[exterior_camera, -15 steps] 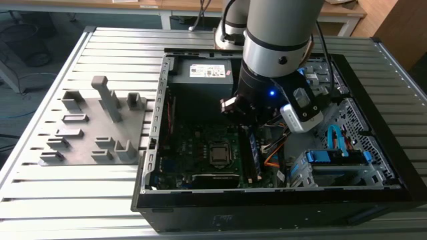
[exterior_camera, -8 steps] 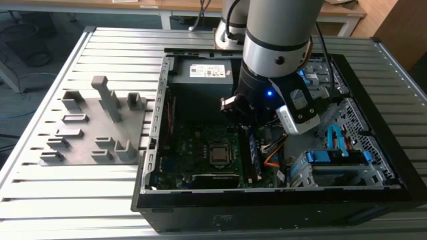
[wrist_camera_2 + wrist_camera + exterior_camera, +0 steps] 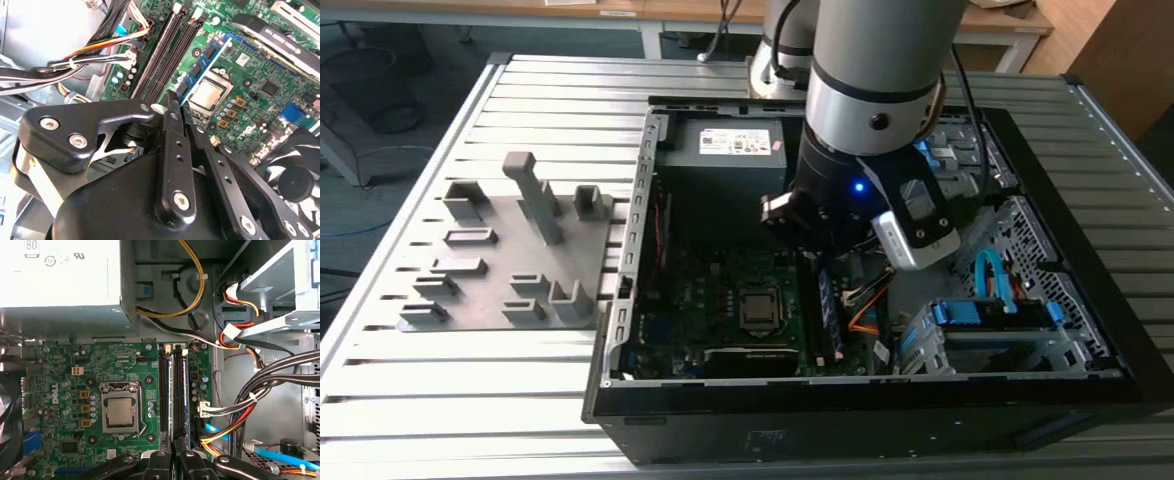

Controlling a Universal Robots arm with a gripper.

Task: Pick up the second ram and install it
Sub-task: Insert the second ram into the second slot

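The second ram [image 3: 202,62] is a thin dark stick with a bluish side. It stands on edge along the motherboard's memory slots [image 3: 163,390], beside the CPU socket [image 3: 120,412]. In the first wrist view the second ram [image 3: 173,400] shows edge-on, running straight out from the fingertips. My gripper [image 3: 176,100] hovers low inside the open computer case [image 3: 620,300], fingers drawn nearly together on the stick's far end. The gripper [image 3: 174,456] sits at the slot end nearest the power supply. In the exterior view the stick [image 3: 827,310] lies just under the arm's wrist.
Power supply [image 3: 734,140] fills the case's far end. Bundled cables [image 3: 260,390] run close beside the slots. A cooling fan [image 3: 295,175] sits past the CPU. Blue drive brackets [image 3: 994,310] occupy the exterior view's right. A grey holder tray [image 3: 494,260] lies outside the case on the slatted table.
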